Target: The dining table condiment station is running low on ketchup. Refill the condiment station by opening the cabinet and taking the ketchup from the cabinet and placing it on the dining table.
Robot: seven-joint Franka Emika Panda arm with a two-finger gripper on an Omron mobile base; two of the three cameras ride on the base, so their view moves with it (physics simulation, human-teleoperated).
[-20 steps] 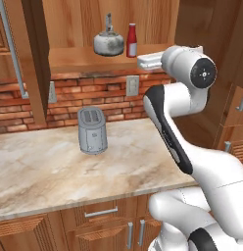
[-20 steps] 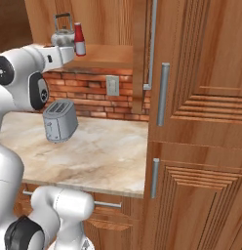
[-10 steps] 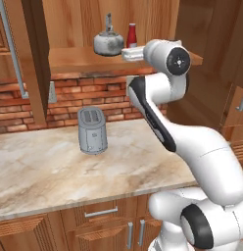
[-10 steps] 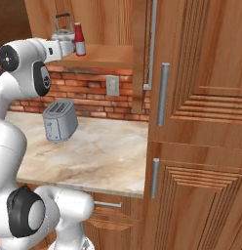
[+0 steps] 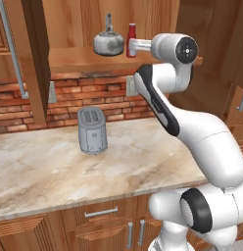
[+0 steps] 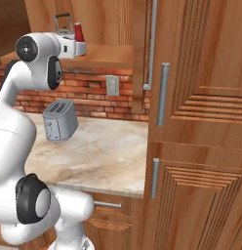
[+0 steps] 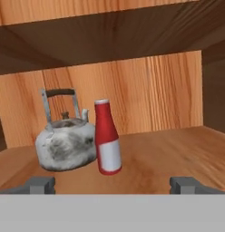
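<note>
The ketchup (image 7: 107, 138) is a slim red bottle with a pale cap and white label. It stands upright on the shelf of the open cabinet (image 7: 168, 154), right beside a grey kettle (image 7: 64, 145). My gripper (image 7: 112, 185) is open and level with the shelf, a short way in front of the bottle, which sits between the lines of the two fingertips (image 7: 41, 183) with nothing held. From the left base view the ketchup (image 5: 132, 35) shows just past my hand. In the right base view the ketchup (image 6: 79, 32) stands behind my fingertips, only its top showing above them. The dining table is out of view.
A grey toaster (image 5: 91, 130) stands on the marble counter (image 5: 45, 166) below the shelf, against the brick wall. The cabinet's open doors with long silver handles (image 5: 13, 49) (image 6: 153, 44) flank the opening. A tall wooden cabinet (image 6: 201, 146) rises on the right.
My arm has swung left and a little up, bringing the hand up to the shelf in front of the ketchup. The jaws stayed open.
</note>
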